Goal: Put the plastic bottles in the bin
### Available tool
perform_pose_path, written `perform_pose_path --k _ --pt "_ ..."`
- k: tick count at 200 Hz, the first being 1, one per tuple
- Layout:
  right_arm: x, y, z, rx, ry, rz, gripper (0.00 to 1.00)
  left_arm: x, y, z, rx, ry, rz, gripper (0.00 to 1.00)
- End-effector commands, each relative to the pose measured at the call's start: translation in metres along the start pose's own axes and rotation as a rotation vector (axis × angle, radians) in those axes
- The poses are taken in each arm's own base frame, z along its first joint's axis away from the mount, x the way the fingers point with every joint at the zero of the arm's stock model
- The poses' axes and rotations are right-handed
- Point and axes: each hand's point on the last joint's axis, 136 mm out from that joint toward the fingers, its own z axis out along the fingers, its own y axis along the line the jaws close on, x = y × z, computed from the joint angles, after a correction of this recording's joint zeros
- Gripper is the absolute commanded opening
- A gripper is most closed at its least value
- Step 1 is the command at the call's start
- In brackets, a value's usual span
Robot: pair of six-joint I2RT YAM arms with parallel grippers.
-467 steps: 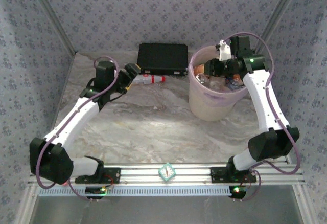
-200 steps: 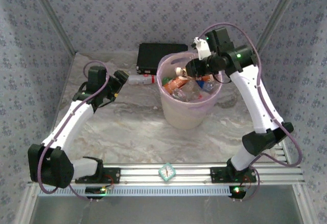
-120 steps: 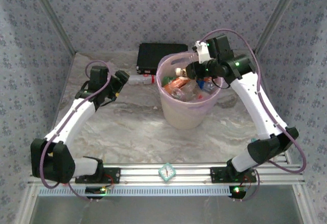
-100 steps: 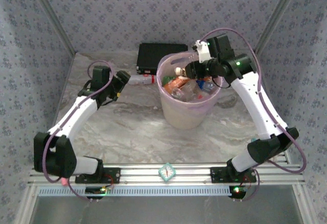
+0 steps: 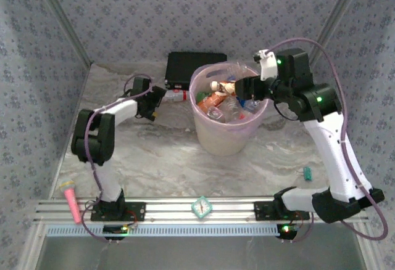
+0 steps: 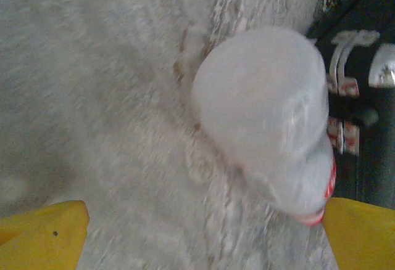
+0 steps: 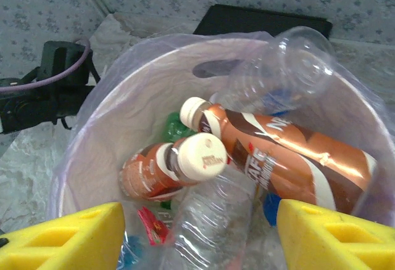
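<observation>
Okay, top view: one round cream bin [image 5: 223, 135], lined with a pink-lavender bag [image 5: 196, 82], stands mid-counter [image 5: 154, 153] on the marbled grey surface. I count one white bottle [image 5: 176, 95] outside it, lying on its side between the bin and the left end effector [image 5: 155, 97], just in front of one flat black case [image 5: 196, 68]. The right end effector [image 5: 242, 88] hangs over the bin's rim, above a jumble of bottles inside. One pink stick-shaped item [image 5: 69, 199] lies at the near left edge and one small teal item [image 5: 306, 172] lies near right.

Left wrist, blurry: the white bottle is smooth rounded plastic with a red band at one end. It lies on the counter ahead of my two yellow fingers [image 6: 40, 236], which are spread wide. I can't tell whether the right one touches it. The case is just beyond.

Right wrist: yellow blocky fingers [image 7: 336, 239] spread, nothing pinched. In the bin are two orange-brown bottles [image 7: 290, 159] with cream caps, at least two clear crinkled bottles [image 7: 278, 73], and one green bottle [image 7: 176, 128], mostly buried.
</observation>
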Motion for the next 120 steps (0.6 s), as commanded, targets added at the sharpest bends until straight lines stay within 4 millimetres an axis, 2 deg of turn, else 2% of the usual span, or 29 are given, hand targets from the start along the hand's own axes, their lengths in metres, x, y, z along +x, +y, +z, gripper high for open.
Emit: perform_pose_path --k 1,25,74,95,120 --pt "0.011 -0.012 -0.002 0.040 0.017 0.031 0.68 -0.011 -0.027 0.007 0.045 -0.040 -0.021 0.98" --pt "0.018 -0.018 -0.007 0.054 0.024 0.043 0.68 -0.020 -0.025 0.016 0.015 -0.086 -0.022 0.98" --pt "0.020 -0.023 -0.016 0.066 0.009 0.047 0.68 -0.025 -0.018 0.055 -0.003 -0.084 -0.103 0.90" --pt "0.023 -0.024 -0.023 0.073 0.005 0.045 0.68 -0.024 -0.017 0.059 -0.005 -0.088 -0.099 0.86" --pt "0.024 -0.027 -0.028 0.081 -0.001 0.050 0.68 -0.027 -0.014 0.054 -0.013 -0.111 -0.102 0.77"
